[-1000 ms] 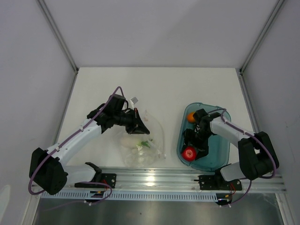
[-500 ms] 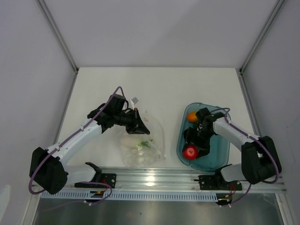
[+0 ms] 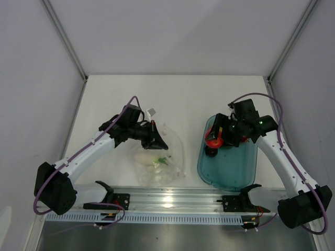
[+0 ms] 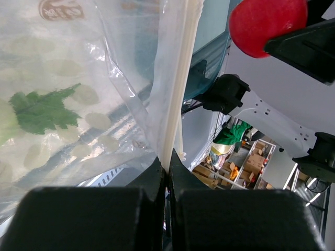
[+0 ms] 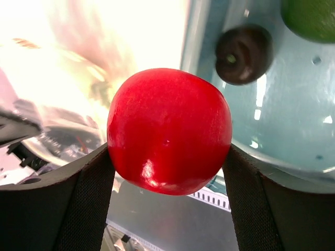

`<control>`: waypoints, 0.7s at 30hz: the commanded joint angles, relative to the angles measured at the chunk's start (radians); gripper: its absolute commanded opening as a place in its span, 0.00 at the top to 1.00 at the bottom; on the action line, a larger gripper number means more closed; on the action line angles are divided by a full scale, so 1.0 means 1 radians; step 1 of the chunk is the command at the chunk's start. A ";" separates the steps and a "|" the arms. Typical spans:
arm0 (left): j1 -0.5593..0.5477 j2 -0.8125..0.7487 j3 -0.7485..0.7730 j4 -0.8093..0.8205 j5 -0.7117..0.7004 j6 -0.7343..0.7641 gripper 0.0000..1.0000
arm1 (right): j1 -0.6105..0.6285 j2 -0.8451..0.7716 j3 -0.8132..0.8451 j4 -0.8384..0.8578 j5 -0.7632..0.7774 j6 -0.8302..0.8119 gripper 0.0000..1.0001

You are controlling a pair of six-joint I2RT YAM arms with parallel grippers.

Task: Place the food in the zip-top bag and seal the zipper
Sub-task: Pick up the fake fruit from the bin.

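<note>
Shows the red tomato (image 3: 212, 140) clamped in the right gripper (image 3: 214, 137), one dark finger (image 5: 86, 204) pressed against each flank at the widest girth, so that the jaws stand apart only by the fruit's width. Places it above the far left rim of the teal tray (image 3: 233, 170), off the tray floor, with the dark purple piece (image 3: 210, 152) lying in the tray just beside it and a green piece (image 5: 311, 13) at the upper corner of the right wrist view. Gives no long axis for so round a fruit; cannot tell which way its stem end faces. Has the right arm (image 3: 282, 157) reaching forward from its base, elbow out to the right, wrist turned left toward the zip-top bag (image 3: 159, 167). Has the left arm (image 3: 84, 151) stretched forward and to the right, the left gripper (image 3: 157, 142) at the bag's far edge, fingers (image 4: 94, 219) pressed together on the zipper (image 4: 178, 78). Shows that strip running straight away from the fingertips, upward in the left wrist view. Finds the bag lying crumpled on the white table (image 3: 183, 99), stretching from the gripper toward the near edge, well apart from the tomato, with the white radish (image 3: 144, 157) and its green top inside.
</note>
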 commanded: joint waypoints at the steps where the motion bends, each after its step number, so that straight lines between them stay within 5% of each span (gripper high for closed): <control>1: 0.004 0.006 0.031 0.040 0.034 0.004 0.99 | -0.001 -0.010 0.054 0.038 -0.048 -0.060 1.00; 11: 0.004 0.019 0.047 0.048 0.050 0.004 0.99 | 0.148 0.050 0.212 0.293 -0.218 -0.088 1.00; 21: 0.004 0.021 0.070 0.037 0.047 0.002 0.99 | 0.300 0.195 0.287 0.327 -0.246 -0.117 0.95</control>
